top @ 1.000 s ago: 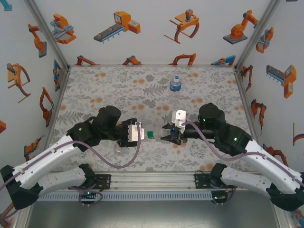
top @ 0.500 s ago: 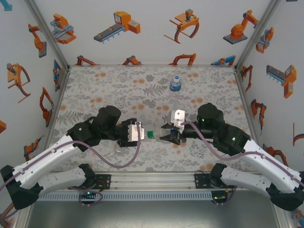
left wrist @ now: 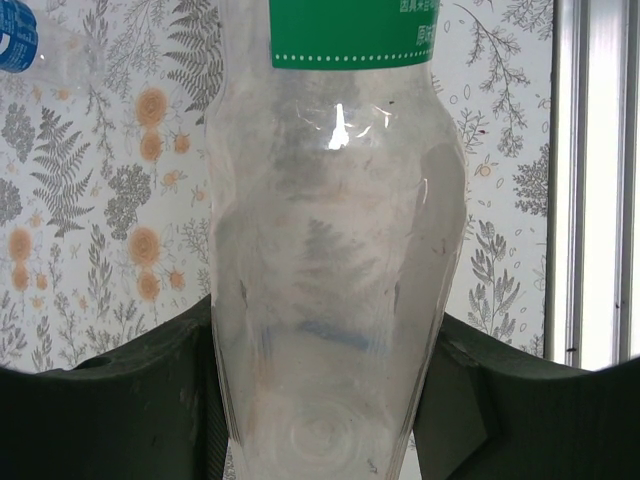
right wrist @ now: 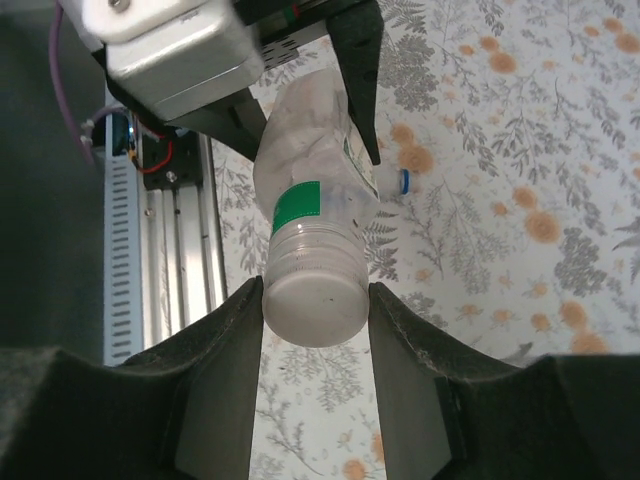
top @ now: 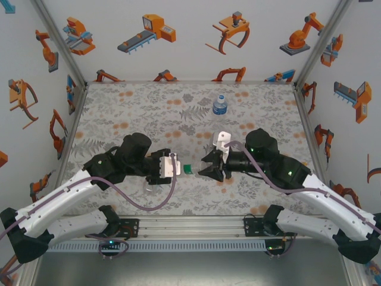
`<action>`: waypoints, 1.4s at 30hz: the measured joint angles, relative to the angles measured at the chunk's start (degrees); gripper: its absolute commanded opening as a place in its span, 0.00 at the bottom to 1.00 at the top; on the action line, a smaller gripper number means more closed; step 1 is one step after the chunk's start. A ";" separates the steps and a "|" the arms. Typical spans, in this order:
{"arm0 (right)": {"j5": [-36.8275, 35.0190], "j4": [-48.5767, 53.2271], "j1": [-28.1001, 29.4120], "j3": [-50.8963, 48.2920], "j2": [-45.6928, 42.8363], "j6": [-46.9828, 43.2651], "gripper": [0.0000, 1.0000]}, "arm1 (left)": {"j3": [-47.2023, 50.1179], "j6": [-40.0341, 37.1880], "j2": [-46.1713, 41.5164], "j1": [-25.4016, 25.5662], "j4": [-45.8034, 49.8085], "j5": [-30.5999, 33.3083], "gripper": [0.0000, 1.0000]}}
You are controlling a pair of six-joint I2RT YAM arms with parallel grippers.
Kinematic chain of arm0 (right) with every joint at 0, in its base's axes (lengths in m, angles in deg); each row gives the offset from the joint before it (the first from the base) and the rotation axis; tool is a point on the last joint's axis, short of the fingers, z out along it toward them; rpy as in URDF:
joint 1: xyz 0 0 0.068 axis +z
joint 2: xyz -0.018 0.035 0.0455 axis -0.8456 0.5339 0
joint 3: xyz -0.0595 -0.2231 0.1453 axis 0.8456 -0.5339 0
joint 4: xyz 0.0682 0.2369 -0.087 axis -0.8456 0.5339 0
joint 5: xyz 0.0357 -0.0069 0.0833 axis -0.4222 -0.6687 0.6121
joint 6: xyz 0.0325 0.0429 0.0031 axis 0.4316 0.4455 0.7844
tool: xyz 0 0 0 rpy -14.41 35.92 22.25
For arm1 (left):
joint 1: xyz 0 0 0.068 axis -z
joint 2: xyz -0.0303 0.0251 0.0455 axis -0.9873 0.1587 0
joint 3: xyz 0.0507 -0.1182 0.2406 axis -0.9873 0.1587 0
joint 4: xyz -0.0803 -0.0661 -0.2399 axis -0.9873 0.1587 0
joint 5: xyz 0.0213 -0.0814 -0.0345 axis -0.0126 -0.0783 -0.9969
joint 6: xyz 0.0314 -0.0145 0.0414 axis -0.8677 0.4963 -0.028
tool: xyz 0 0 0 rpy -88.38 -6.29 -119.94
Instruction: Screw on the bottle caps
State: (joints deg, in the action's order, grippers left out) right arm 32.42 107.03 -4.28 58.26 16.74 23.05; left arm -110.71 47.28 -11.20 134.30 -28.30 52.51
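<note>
A clear bottle [left wrist: 335, 250] with a green label band [top: 188, 169] is held tilted between the two arms, cap end higher, with my left gripper [left wrist: 325, 400] shut on its lower body. My left gripper [top: 180, 168] reaches in from the left in the top view. A white bottle cap [right wrist: 315, 300] sits on the bottle's neck. My right gripper [right wrist: 315, 310] is shut on the cap, a finger pressed to each side. From above, my right gripper [top: 206, 168] meets the bottle's mouth end. A second bottle [top: 220, 105] with a blue label stands upright at the back, capped.
A small blue-rimmed round thing [right wrist: 404, 181] lies on the patterned table [top: 149, 113] beyond the held bottle. The blue-labelled bottle [left wrist: 15, 35] appears at the top left of the left wrist view. The metal rail [top: 190, 225] runs along the near edge.
My right wrist has rolled while keeping its hold on the cap, and its white camera mount has swung up and slightly left. The left arm and the bottle have stayed put.
</note>
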 measured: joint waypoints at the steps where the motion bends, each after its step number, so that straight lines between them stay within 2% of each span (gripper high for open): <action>1: -0.96 -0.48 0.00 -0.31 0.00 3.34 0.00 | 0.00 -0.02 -0.04 0.00 -0.04 0.33 0.00; 6: -7.61 -0.90 0.00 -1.29 0.24 23.85 0.00 | 0.96 0.11 -0.28 0.00 -0.87 2.03 0.00; 10: -15.34 1.53 0.00 -1.86 0.44 47.47 0.11 | 2.60 0.70 -0.28 0.00 -3.13 3.56 0.00; 14: -18.86 0.28 0.00 -6.19 -0.87 68.11 0.21 | 4.57 0.85 -0.42 0.00 -4.76 4.35 0.00; 17: -20.06 -0.24 0.00 -7.89 -1.09 76.78 0.25 | 5.31 0.90 -0.42 0.00 -4.98 4.79 0.00; 21: -21.57 -0.52 0.00 -8.13 -1.20 82.36 0.35 | 5.31 1.18 -0.55 -0.17 -5.53 5.25 0.00; 22: -21.86 -0.68 0.00 -8.13 -1.31 82.90 0.38 | 5.31 1.27 -0.66 -0.22 -5.77 5.31 0.00; 26: -23.56 -0.87 0.00 -8.07 -2.25 81.70 0.59 | 5.31 1.49 -0.74 -0.15 -7.52 4.87 0.00; 31: -27.26 0.59 0.00 -6.51 -4.07 72.57 0.75 | 5.31 2.01 -0.94 0.13 -10.56 3.65 0.00; 38: -29.05 2.47 0.00 0.66 -5.99 52.28 0.74 | 5.31 3.08 -1.73 0.17 -12.66 2.80 0.00; 42: -24.61 2.51 0.00 3.85 -5.86 36.70 0.73 | 5.31 3.52 -1.73 0.17 -12.66 2.62 0.00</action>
State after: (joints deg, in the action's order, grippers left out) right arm 7.81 109.55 -4.28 62.11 10.88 59.75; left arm -105.40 50.79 -12.92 134.47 -40.95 55.13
